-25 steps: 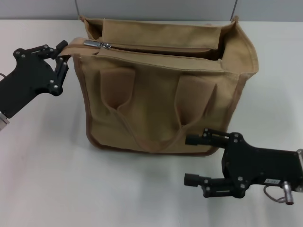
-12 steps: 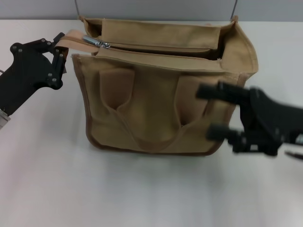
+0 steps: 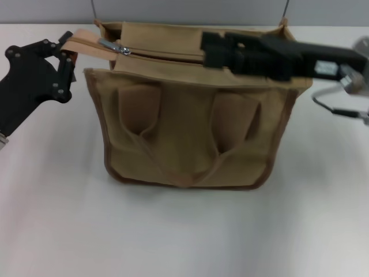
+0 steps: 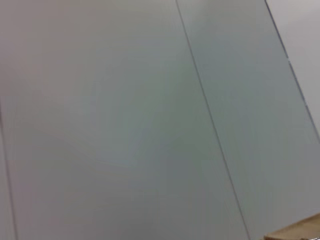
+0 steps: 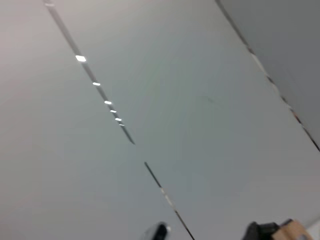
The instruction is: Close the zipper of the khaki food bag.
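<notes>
The khaki food bag [image 3: 190,133] stands upright in the middle of the white table, its handles hanging down the front. The zipper [image 3: 167,56] runs along its top, and its silver pull tab [image 3: 112,46] lies at the bag's left end. My left gripper [image 3: 68,51] is at the bag's top left corner, shut on the khaki fabric end tab [image 3: 83,41] and pulling it left. The right gripper [image 3: 209,49] hovers over the middle of the bag's top, blurred and pointing left toward the pull, its fingers apart and empty. A khaki corner [image 4: 300,231] shows in the left wrist view.
A grey partition wall [image 3: 190,10] stands right behind the bag. White table [image 3: 173,231] spreads in front and to both sides. A grey cable [image 3: 337,109] hangs from the right arm beside the bag's right end. Both wrist views show mostly grey wall.
The right gripper rose from the table at front right and swung over the bag's top toward the left. The left gripper drew the end tab slightly left and up.
</notes>
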